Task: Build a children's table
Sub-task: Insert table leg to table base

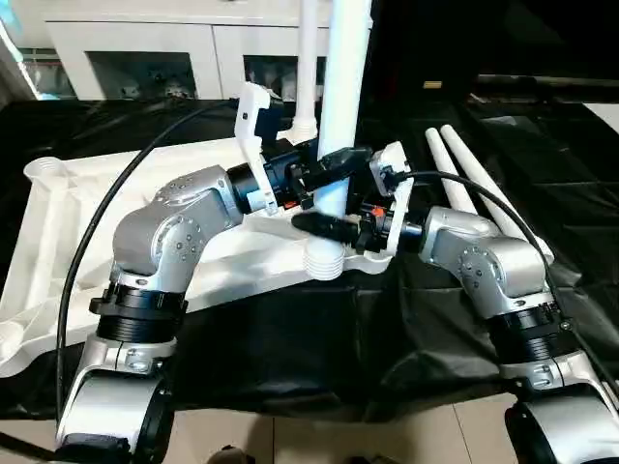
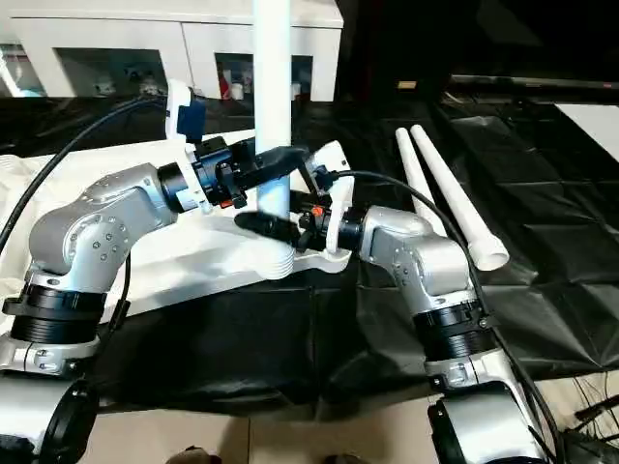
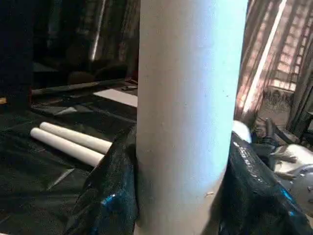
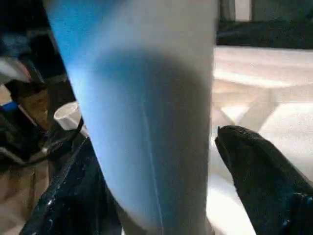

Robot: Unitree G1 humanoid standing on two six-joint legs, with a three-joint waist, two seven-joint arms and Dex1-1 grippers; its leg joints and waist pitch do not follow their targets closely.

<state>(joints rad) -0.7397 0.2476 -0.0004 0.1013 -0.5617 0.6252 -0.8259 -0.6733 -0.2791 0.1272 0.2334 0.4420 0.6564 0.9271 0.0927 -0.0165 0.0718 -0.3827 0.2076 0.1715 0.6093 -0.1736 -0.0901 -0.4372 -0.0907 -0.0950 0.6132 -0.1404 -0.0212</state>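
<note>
The left gripper [image 1: 324, 164] has its 2 black fingers [image 3: 110, 191] closed against both sides of an upright white leg [image 1: 343, 87], gripping it low on the shaft. The right gripper [image 4: 156, 181] straddles the same leg from the opposite side; in the right wrist view 1 black finger [image 4: 259, 171] stands apart from the tube with a gap showing, so its jaws look open around the leg rather than clamped, though the other finger is too close to the tube to judge.

The leg is held in the air at the near edge of the children's table [image 1: 68, 222], whose white top lies upside down, ribbed underside up, on the black-sheeted table [image 2: 542, 290]. A 2nd leg [image 1: 308, 58] stands upright at a farther corner, behind the left gripper. 2 more loose legs [image 2: 445, 188] lie side by side on the black sheet to the robot's right, touching or nearly so. A white glass-door cabinet [image 1: 135, 43] stands beyond the table.
</note>
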